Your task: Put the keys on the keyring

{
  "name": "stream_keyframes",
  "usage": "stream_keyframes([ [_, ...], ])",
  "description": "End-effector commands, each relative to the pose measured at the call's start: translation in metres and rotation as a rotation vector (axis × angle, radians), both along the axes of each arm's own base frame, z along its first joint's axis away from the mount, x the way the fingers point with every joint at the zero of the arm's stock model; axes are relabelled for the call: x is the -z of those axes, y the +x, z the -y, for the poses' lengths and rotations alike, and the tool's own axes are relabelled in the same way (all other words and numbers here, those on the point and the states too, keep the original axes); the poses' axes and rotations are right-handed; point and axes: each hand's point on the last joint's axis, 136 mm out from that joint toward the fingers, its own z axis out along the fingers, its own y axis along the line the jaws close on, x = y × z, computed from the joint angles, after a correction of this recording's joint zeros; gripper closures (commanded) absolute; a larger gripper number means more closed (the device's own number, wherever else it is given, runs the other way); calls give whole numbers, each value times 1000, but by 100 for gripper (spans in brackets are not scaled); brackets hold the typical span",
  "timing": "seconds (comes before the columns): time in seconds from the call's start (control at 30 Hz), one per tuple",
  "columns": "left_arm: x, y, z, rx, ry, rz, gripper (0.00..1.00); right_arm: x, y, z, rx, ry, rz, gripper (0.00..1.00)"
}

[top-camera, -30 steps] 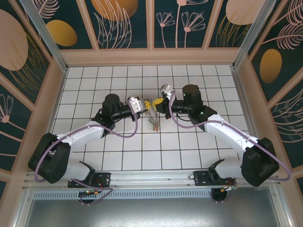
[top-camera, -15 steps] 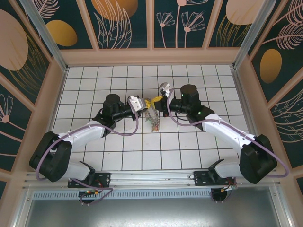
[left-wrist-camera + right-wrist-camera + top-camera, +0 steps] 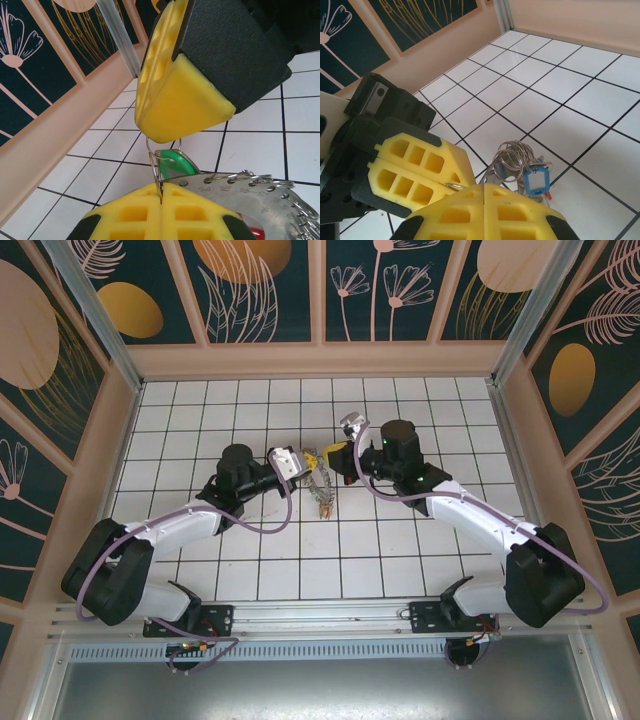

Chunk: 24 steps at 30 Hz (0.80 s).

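Note:
The keys (image 3: 322, 490) hang in a bunch between my two grippers, over the tiles at mid table. My left gripper (image 3: 162, 196) is shut on a thin wire ring (image 3: 156, 160) that carries a green tag (image 3: 177, 162). Beside it lies the keyring (image 3: 235, 184), a flat grey metal band with numbered holes and small wire loops. The right gripper (image 3: 484, 194) is shut, tip to tip with the left fingers (image 3: 415, 170). The wire ring runs up behind the right pads, and I cannot tell whether they pinch it. A blue tag (image 3: 536, 181) hangs under a bundle of rings (image 3: 512, 157).
White tiled floor (image 3: 400, 550) spreads around the bunch on all sides. Peach walls (image 3: 320, 360) and patterned panels enclose the cell. Purple cables (image 3: 270, 525) loop along both arms near the grippers.
The right gripper has edged slightly forward. The bunch of keys hangs in about the same spot. Both grippers stay shut.

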Motion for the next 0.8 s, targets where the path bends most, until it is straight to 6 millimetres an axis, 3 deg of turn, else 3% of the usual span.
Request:
stream_keyframes([
  [0.0,-36,-3,7,29,-70,65,100,-15,-1,2,-33,26,68,100],
  [0.43,-66,-23,2,66,-181,220,100,-2,-2,0,-73,25,-63,100],
  [0.57,-71,-27,4,95,-201,237,100,-3,-1,12,-112,72,-147,100],
  [0.77,-79,-33,5,128,-249,237,100,-5,3,33,-110,42,-164,81],
])
